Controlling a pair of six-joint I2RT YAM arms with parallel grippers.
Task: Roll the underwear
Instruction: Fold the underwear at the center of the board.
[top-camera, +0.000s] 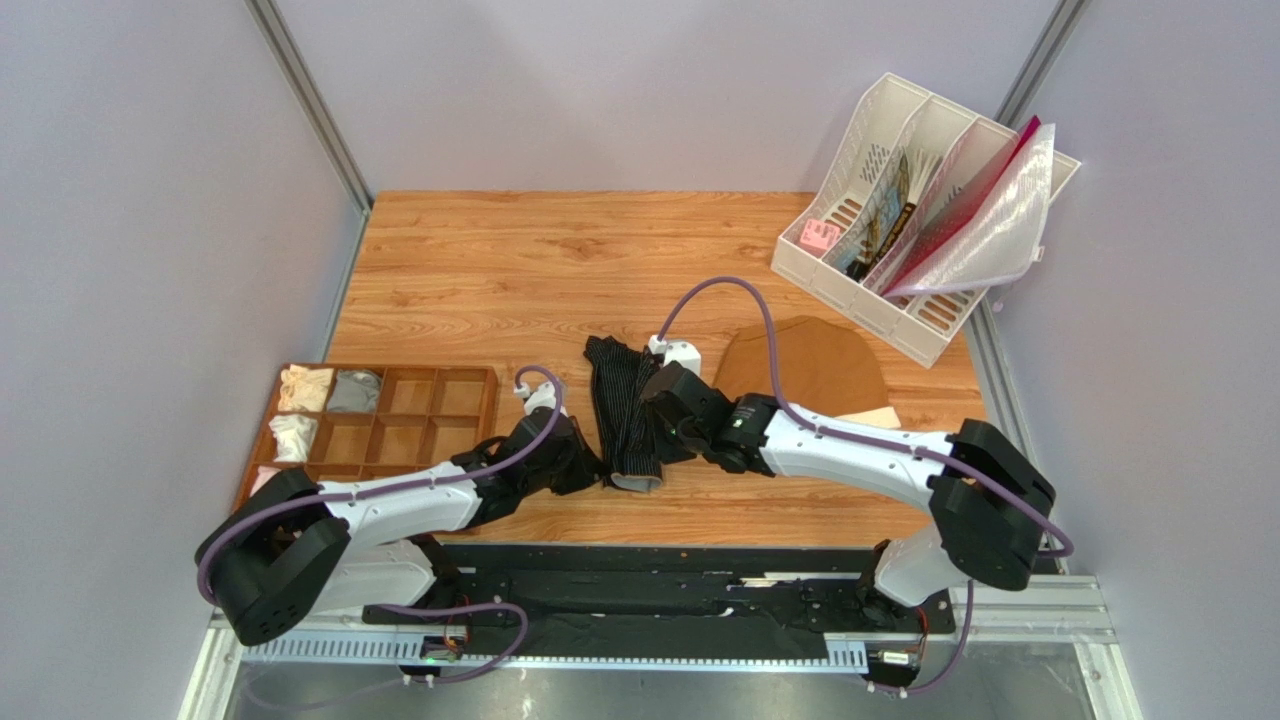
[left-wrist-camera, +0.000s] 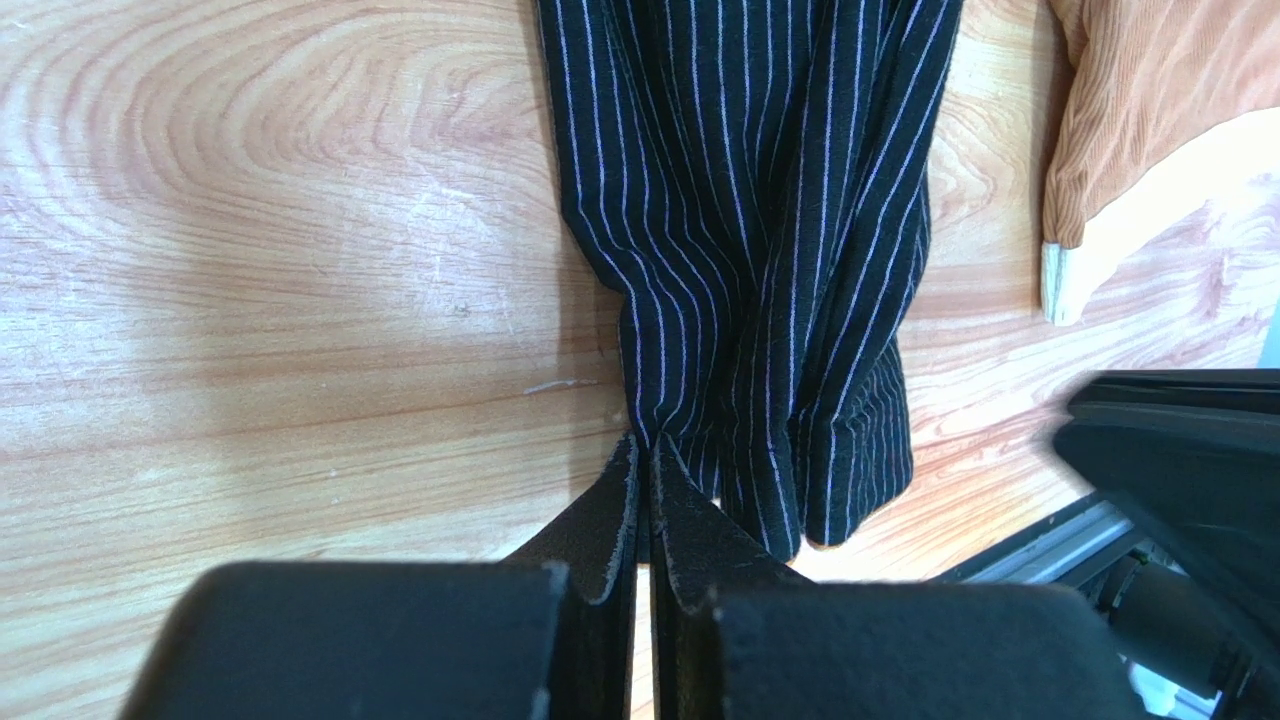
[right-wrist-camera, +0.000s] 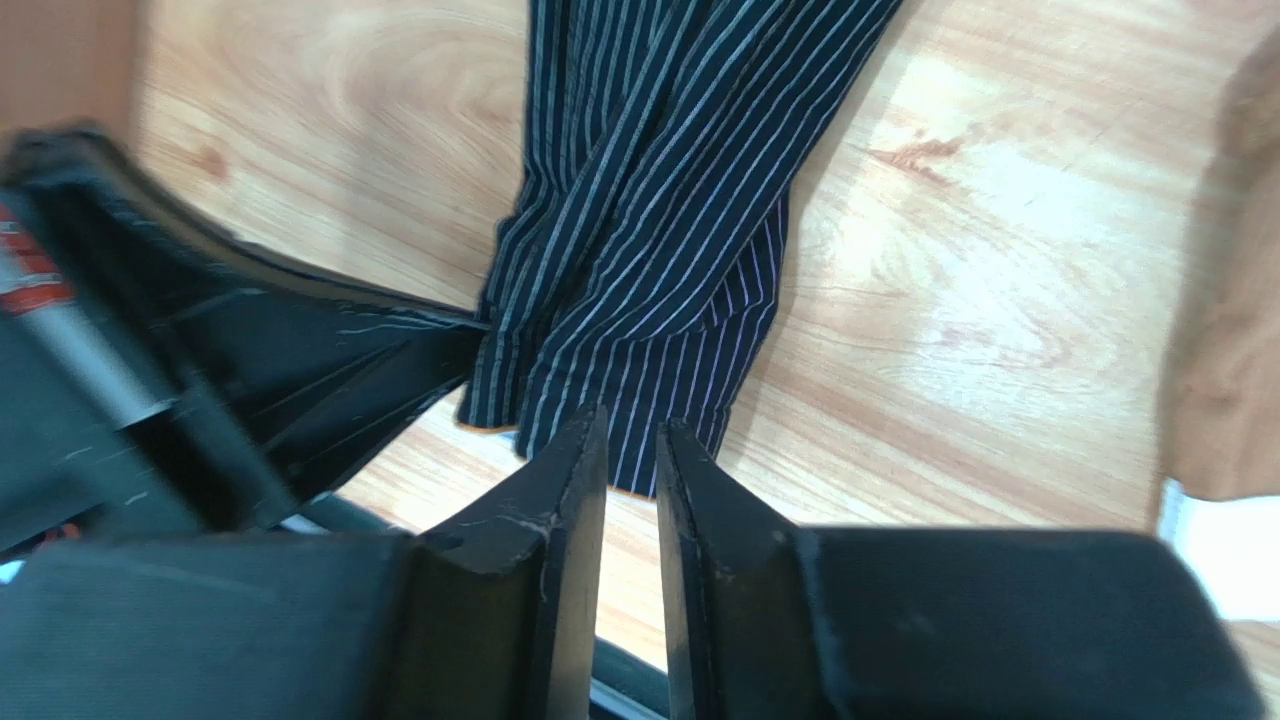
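Observation:
The underwear (top-camera: 621, 405) is black with fine pale stripes and lies bunched into a narrow strip running front to back at the table's middle. It also shows in the left wrist view (left-wrist-camera: 751, 225) and the right wrist view (right-wrist-camera: 661, 225). My left gripper (top-camera: 579, 458) (left-wrist-camera: 646, 443) is shut, its tips pinching the near left edge of the underwear. My right gripper (top-camera: 657, 402) (right-wrist-camera: 631, 428) is just above the underwear's near right edge. Its jaws stand a narrow gap apart with the underwear's near edge and wood showing between them.
Plain brown briefs (top-camera: 804, 368) lie just right of the underwear. A wooden compartment tray (top-camera: 484, 393) with folded cloths stands at the left. A white file rack (top-camera: 819, 270) with papers stands at the back right. A black rail (top-camera: 676, 578) runs along the near edge.

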